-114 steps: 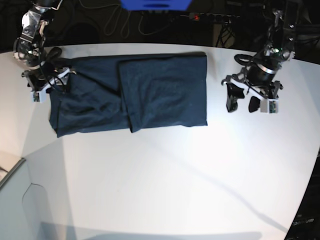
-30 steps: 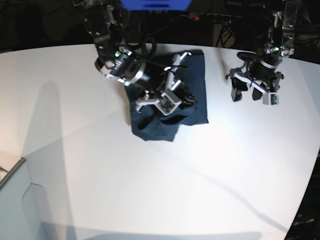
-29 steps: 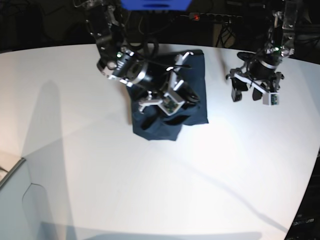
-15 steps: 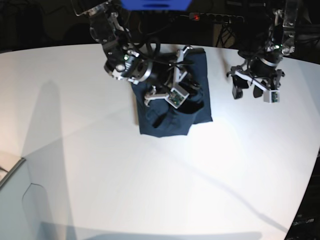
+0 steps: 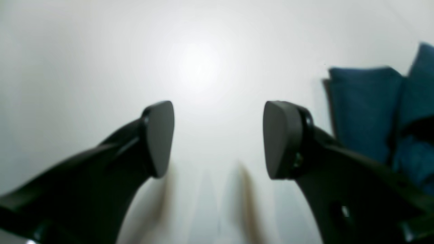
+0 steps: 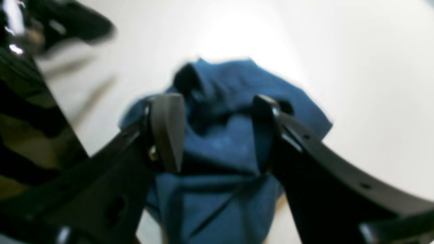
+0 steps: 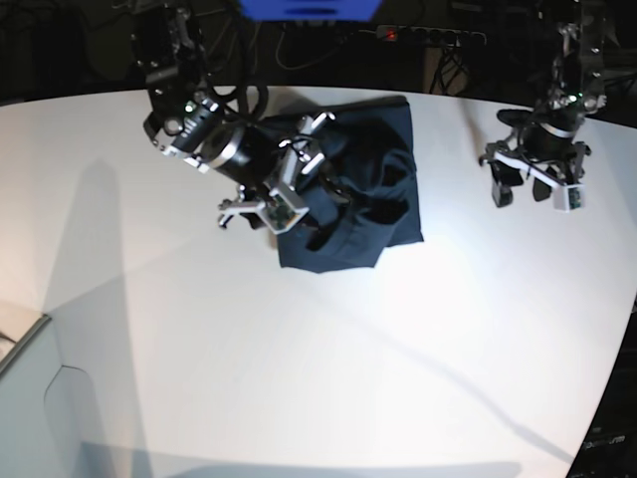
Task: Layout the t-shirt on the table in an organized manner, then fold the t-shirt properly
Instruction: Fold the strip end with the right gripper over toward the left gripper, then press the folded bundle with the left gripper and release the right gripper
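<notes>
The dark navy t-shirt (image 7: pixel 363 194) lies on the white table (image 7: pixel 299 349) as a rumpled, folded-over bundle near the far edge. My right gripper (image 7: pixel 304 184) hovers over the bundle's left side. In the right wrist view it (image 6: pixel 217 132) is open, with the blue cloth (image 6: pixel 230 142) showing between and beyond the fingers, not pinched. My left gripper (image 7: pixel 523 191) hangs over bare table to the right of the shirt. In the left wrist view it (image 5: pixel 218 139) is open and empty, with the shirt's edge (image 5: pixel 366 115) off to its right.
Beyond the table's far edge are dark cables, a power strip with a red light (image 7: pixel 418 35) and a blue object (image 7: pixel 309 8). The table's curved edge (image 7: pixel 30 339) runs along the lower left.
The shirt's left half has been carried over onto the right half, making a compact bundle. My right gripper has since let go and drawn back left. My left gripper has shifted right.
</notes>
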`<control>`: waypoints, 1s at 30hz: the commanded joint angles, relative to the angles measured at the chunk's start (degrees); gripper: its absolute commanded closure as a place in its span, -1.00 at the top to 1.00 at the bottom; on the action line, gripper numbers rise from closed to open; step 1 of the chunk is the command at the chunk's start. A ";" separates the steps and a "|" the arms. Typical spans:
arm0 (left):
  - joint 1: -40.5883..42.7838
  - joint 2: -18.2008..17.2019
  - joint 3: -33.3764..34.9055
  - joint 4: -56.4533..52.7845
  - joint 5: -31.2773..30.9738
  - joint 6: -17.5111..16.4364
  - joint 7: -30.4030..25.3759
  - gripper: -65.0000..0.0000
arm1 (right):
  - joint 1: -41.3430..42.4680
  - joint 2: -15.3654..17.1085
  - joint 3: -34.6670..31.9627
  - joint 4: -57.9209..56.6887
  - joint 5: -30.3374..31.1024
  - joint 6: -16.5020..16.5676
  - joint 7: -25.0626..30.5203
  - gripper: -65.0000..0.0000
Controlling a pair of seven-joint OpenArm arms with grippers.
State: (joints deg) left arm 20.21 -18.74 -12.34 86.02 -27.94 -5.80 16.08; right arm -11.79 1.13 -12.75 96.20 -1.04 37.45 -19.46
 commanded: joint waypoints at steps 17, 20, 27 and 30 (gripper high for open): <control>-0.82 -0.64 -1.95 1.06 -0.23 -0.22 -1.35 0.24 | 0.76 4.98 -22.63 -2.97 1.08 0.22 1.93 0.00; -1.53 -0.64 -1.95 1.06 -0.23 -0.22 -1.35 0.24 | 0.32 6.22 -23.51 0.81 1.08 0.22 1.93 0.00; -1.61 -0.38 -1.33 4.22 -0.23 -0.31 -1.35 0.29 | -0.74 7.62 -15.25 6.26 1.26 -0.05 1.84 0.00; -1.17 0.68 0.87 8.97 -0.23 -0.13 -1.35 0.46 | -0.74 7.45 -9.18 6.26 1.35 -0.05 1.84 0.00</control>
State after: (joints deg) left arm 19.16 -17.96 -11.44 93.97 -27.75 -5.32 15.84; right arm -12.75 8.71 -21.61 101.36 -1.02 37.28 -19.05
